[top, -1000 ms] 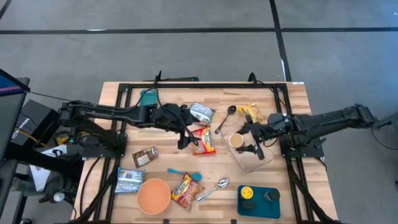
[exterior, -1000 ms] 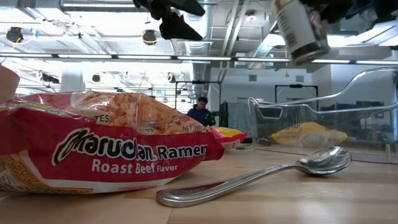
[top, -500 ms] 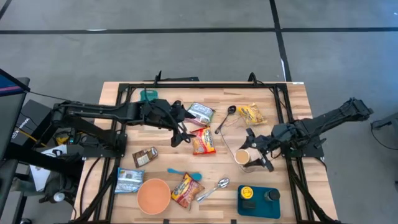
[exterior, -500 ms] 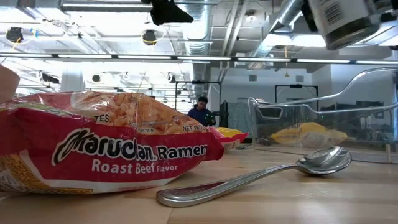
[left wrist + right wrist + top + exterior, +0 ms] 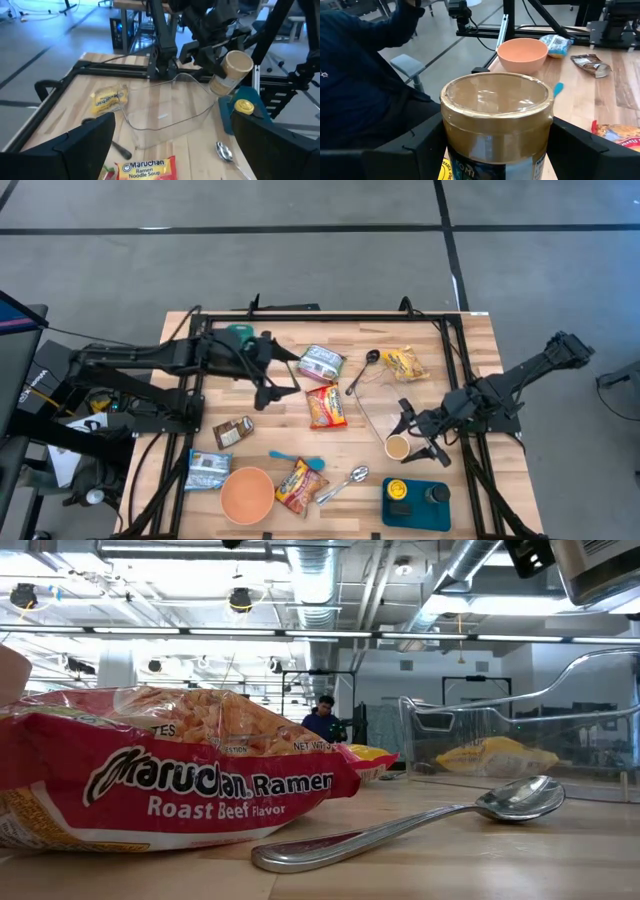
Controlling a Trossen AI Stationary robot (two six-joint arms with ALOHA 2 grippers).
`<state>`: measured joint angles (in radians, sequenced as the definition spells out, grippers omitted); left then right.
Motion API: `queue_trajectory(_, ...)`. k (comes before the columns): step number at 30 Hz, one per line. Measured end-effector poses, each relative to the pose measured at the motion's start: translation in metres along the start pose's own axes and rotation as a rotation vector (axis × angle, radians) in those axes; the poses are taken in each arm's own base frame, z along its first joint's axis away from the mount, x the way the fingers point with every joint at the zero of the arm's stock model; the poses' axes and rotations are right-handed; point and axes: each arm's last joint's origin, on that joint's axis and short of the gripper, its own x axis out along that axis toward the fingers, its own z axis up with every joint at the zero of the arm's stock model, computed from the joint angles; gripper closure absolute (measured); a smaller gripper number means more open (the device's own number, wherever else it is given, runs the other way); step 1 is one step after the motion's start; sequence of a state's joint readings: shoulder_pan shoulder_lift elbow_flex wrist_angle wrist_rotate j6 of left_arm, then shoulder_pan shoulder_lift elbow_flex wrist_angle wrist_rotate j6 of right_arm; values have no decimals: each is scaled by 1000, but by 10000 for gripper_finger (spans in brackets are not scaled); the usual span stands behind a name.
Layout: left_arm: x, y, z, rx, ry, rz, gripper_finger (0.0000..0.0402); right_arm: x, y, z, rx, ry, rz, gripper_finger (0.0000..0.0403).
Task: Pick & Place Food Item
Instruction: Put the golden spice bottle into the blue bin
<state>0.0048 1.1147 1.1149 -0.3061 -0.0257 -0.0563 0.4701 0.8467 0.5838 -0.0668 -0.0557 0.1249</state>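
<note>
High view: right gripper [image 5: 412, 439] grips a jar [image 5: 397, 447] between its fingers, jar roughly upright with its tan top facing the camera, held over the near rim of the clear tub [image 5: 385, 402], just above the blue tray [image 5: 415, 505]. Left gripper [image 5: 277, 372] hangs over the table's [image 5: 470, 330] left half, fingers spread wide, nothing in them, near the green-and-white packet [image 5: 321, 362] and the red ramen pack [image 5: 327, 407]. Also on the table: yellow bag [image 5: 403, 363], black ladle [image 5: 362, 370], brown packet [image 5: 233, 431], blue-white packet [image 5: 208, 470], orange bowl [image 5: 247, 494], second ramen pack [image 5: 298, 484], blue spatula [image 5: 298, 460], silver spoon [image 5: 345, 482]. Tray carries a yellow lid [image 5: 398, 490] and a dark cap [image 5: 437, 494].

Low view: ramen pack [image 5: 170, 775] fills the left foreground, spoon [image 5: 420, 820] lies beside it. Tub [image 5: 520, 730] at right with the yellow bag [image 5: 497, 756] seen through it. Jar [image 5: 600, 570] is up in the top right corner, off the table, only partly in frame. A person [image 5: 322, 720] is far back in the room.

Left wrist view: own fingers [image 5: 80, 150] wide apart, empty. Ahead: tub [image 5: 170, 112], yellow bag [image 5: 107, 99], ramen pack [image 5: 145, 170], spoon [image 5: 224, 151], tray [image 5: 250, 102] with the yellow lid [image 5: 244, 106]. Right gripper [image 5: 212, 52] holds the jar [image 5: 231, 71] above the tub's edge.

Right wrist view: jar [image 5: 496, 125] clamped between the fingers [image 5: 425, 145], sealed tan top toward the camera. Beyond it: bowl [image 5: 522, 54], blue-white packet [image 5: 555, 44], brown packet [image 5: 589, 64], spatula [image 5: 558, 88]. A person's dark sleeve [image 5: 365, 75] takes up the side off the table.
</note>
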Motion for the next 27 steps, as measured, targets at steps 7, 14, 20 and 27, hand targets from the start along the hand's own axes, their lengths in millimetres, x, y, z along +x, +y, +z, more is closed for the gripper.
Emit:
queue_trajectory(7, -27, 1, 4, 1, -23, -1, 9, 0, 4, -1, -6, 5, 11, 124)
queue_trajectory(14, -38, 3, -9, 51, -11, 37, 9, 0, 4, -1, -7, 4, 12, 124)
queue_trajectory(20, -39, 8, -40, 51, -20, 160, 9, 0, 4, -1, -7, 4, 12, 124)
queue_trajectory(27, -50, 11, -69, 39, -113, 170, 9, 0, 4, -1, -7, 4, 12, 124)
